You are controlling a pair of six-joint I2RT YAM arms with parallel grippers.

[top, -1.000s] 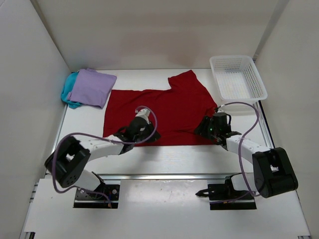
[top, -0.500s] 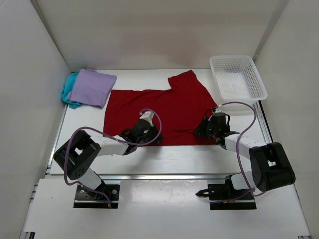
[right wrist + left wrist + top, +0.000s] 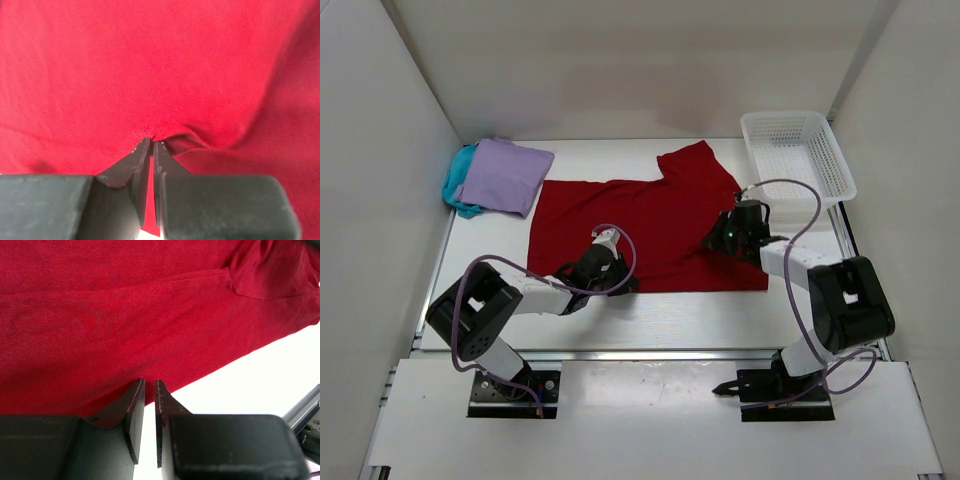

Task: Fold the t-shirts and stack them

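Observation:
The deep red t-shirt (image 3: 640,220) lies spread flat in the middle of the table. My left gripper (image 3: 613,273) sits at its near hem; in the left wrist view the jaws (image 3: 149,385) are part open at that red edge (image 3: 150,315). My right gripper (image 3: 722,237) is on the shirt's right side. In the right wrist view it (image 3: 152,142) is shut on a small pucker of red cloth (image 3: 165,65). The pale lavender t-shirt (image 3: 505,175) lies folded at the far left on top of the teal t-shirt (image 3: 454,187).
A white mesh basket (image 3: 796,155) stands at the far right corner, close behind the right arm. White walls enclose the table on three sides. A metal rail (image 3: 650,352) runs along the near edge, and bare table shows between it and the red hem.
The right gripper has moved away from the near edge along the shirt's right side and shut on the red cloth. The left gripper has barely shifted at the hem.

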